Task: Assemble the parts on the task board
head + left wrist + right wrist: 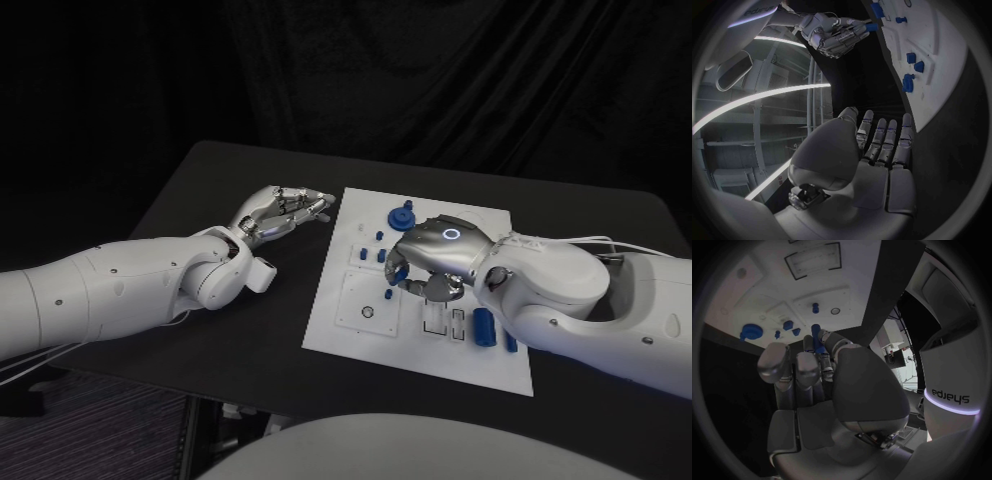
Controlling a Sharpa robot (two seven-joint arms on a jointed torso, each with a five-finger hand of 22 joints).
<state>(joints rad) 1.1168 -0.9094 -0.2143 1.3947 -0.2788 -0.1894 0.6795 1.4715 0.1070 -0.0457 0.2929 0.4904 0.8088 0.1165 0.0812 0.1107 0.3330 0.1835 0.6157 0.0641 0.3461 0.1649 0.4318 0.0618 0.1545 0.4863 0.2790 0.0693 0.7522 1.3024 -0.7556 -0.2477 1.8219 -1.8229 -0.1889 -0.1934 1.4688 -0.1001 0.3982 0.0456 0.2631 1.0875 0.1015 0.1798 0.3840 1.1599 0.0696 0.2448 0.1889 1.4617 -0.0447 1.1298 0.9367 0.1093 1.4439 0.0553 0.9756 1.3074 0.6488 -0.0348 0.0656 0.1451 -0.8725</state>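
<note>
Right hand (pixel 433 262) pinches blue part (pixel 816 333) over task board (pixel 368 325)

White task board (pixel 378 330) flat mid-table, small blue parts (pixel 483 325) on it

Both arms are clad in smooth white rounded shells dotted with small dark screws, swelling into bulbous wrist housings. Each ends in a silver metallic robot hand, the left robot hand (pixel 284 213) and the right robot hand (pixel 434 258), with segmented fingers. A glowing ring marks the right hand's back, and thin white cables trail along the arm behind it.
</note>
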